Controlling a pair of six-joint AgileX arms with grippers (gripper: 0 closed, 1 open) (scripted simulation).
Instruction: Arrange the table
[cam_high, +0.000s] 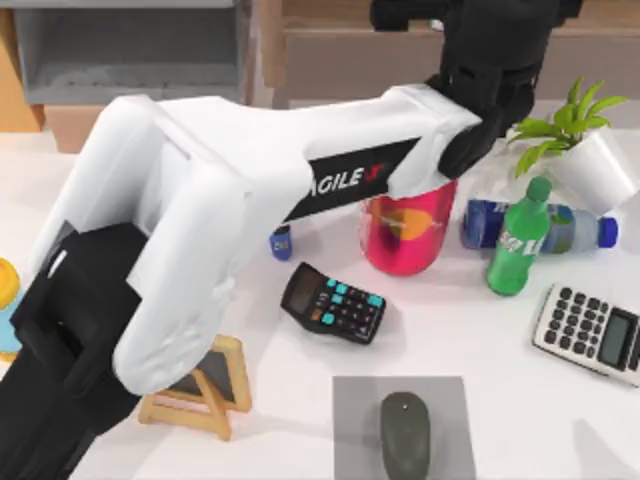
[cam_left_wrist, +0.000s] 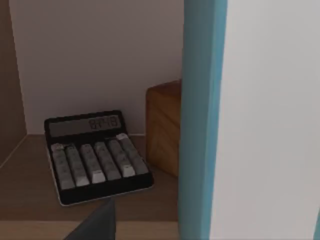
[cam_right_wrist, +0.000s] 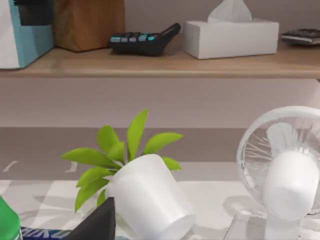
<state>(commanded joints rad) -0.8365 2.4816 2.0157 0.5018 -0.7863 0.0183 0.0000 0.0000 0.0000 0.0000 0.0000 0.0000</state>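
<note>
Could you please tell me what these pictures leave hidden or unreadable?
- Left gripper's fingers: top view, hidden among the black wrist parts at the shelf.
- Pink cup: top view, its rim is covered by the left arm.
- Calculator display: left wrist view, digits too faint.

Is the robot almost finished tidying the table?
Not nearly. One calculator already sits on the shelf, where the left arm reaches. On the table remain a black calculator, a grey calculator, a green bottle and a tipped plant pot.
</note>
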